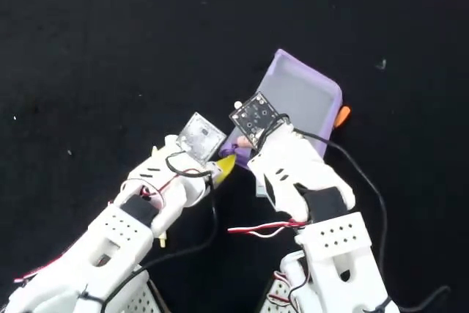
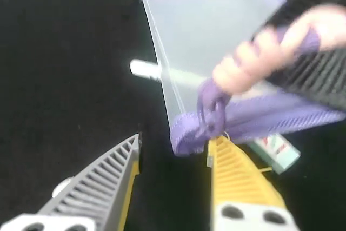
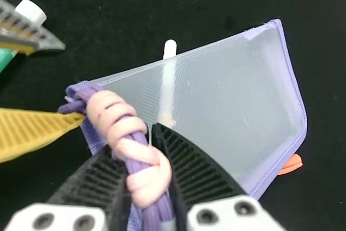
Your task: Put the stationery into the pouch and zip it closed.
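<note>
Claw on my right arm (image 3: 138, 140) is clamped on the pink-and-purple zip pull (image 3: 130, 133) at the pouch (image 3: 227, 96) corner. The pouch lies flat on the black tabletop (image 3: 108, 4). My left claw (image 2: 175, 140) stands spread, its yellow finger (image 2: 232, 171) against that same corner. A white pen (image 3: 170, 47) pokes past the pouch's edge; inside or beneath, I can't tell.

Translucent purple-edged pouch (image 1: 304, 100) lying flat; white marker (image 3: 170, 48) showing through, tip protruding.
</note>
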Robot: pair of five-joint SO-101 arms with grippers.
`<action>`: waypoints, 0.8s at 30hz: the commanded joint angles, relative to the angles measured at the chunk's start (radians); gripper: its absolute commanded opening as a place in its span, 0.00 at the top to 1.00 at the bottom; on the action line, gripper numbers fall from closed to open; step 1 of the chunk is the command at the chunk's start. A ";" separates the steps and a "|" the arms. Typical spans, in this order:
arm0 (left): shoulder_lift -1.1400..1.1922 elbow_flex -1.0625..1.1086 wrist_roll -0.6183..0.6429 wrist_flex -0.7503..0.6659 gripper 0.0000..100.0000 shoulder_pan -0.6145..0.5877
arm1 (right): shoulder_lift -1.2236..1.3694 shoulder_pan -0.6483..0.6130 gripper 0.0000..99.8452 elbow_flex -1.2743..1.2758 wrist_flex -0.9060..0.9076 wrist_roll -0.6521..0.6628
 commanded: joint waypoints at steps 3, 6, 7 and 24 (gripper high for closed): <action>0.204 -0.143 0.002 -0.018 0.79 0.002 | -0.031 0.020 0.99 -0.041 0.005 -0.005; 0.281 -0.196 0.008 -0.020 0.79 -0.031 | -0.031 0.020 0.99 -0.041 0.005 -0.005; 0.299 -0.214 0.009 -0.020 0.79 -0.042 | -0.031 0.020 0.99 -0.041 0.005 -0.005; 0.325 -0.231 0.006 -0.018 0.97 -0.008 | -0.031 0.025 0.99 -0.045 0.006 -0.003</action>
